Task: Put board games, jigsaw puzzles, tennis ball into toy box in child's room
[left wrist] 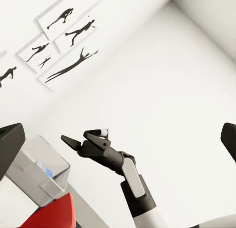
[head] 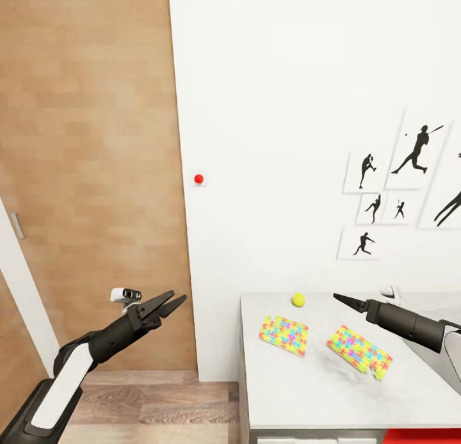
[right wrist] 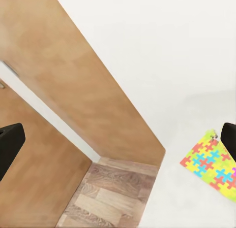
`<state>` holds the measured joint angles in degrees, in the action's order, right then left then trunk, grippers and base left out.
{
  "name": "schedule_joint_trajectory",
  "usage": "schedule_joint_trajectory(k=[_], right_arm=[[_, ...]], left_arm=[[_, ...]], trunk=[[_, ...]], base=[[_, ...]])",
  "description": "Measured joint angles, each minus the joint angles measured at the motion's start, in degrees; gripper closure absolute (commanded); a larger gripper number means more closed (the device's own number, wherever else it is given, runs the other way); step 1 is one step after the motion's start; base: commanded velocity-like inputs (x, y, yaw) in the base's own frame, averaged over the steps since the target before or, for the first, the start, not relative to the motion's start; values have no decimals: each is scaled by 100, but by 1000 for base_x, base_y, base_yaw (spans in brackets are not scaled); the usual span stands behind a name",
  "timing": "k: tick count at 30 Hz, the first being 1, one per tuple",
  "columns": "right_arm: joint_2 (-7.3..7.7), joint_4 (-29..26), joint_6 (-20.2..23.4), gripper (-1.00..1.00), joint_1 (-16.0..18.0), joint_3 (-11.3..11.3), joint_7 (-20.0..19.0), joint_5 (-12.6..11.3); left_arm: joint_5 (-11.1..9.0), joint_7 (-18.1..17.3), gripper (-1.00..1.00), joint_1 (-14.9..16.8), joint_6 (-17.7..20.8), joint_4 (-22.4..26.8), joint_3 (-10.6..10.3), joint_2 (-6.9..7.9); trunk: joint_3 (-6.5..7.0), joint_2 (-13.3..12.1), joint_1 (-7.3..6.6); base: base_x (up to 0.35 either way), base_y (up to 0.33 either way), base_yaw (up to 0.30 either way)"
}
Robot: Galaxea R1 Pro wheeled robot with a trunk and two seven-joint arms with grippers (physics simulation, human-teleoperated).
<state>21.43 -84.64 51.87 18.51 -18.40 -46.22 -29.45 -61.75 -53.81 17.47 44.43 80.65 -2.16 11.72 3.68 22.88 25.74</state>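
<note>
Two multicoloured jigsaw puzzles (head: 283, 336) (head: 359, 352) lie flat on the pale grey table (head: 307, 399), and one puzzle (right wrist: 211, 161) shows again in the right wrist view. The tennis ball (head: 298, 299) rests near the table's back edge by the wall. My right gripper (head: 339, 297) hovers open above the table, right of the ball and behind the right puzzle. Left of the table, over the floor, my left gripper (head: 178, 297) is open and empty. A light grey toy box (left wrist: 37, 164) sits beyond the right gripper (left wrist: 83, 135), with something blue inside. The bed is out of view.
A white wall with black sports silhouettes (head: 410, 175) stands behind the table. A wooden door panel (head: 89, 175) and wood floor (head: 160, 405) lie to the left. A red knob (head: 198, 178) sits on the wall. Something red (head: 422, 436) shows below the table's front edge.
</note>
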Motion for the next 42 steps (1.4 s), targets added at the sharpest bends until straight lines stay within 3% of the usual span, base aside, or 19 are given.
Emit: schedule_joint_trajectory(k=[7, 20, 42], right_arm=[[-5, 7, 2, -100, 0, 21, 48, 73], [-6, 8, 15, -100, 1, 279, 57, 101], [-6, 8, 27, -100, 1, 328, 56, 103]], left_arm=[[6, 6, -100, 0, -3, -115, 3, 1], [8, 8, -100, 0, -3, -346, 13, 2], [9, 23, -100, 0, -11, -383, 14, 2]], trunk=[[0, -1, 1], [0, -1, 2], [0, -1, 2]], base=[[208, 169, 0], [48, 36, 0], [2, 2, 0]])
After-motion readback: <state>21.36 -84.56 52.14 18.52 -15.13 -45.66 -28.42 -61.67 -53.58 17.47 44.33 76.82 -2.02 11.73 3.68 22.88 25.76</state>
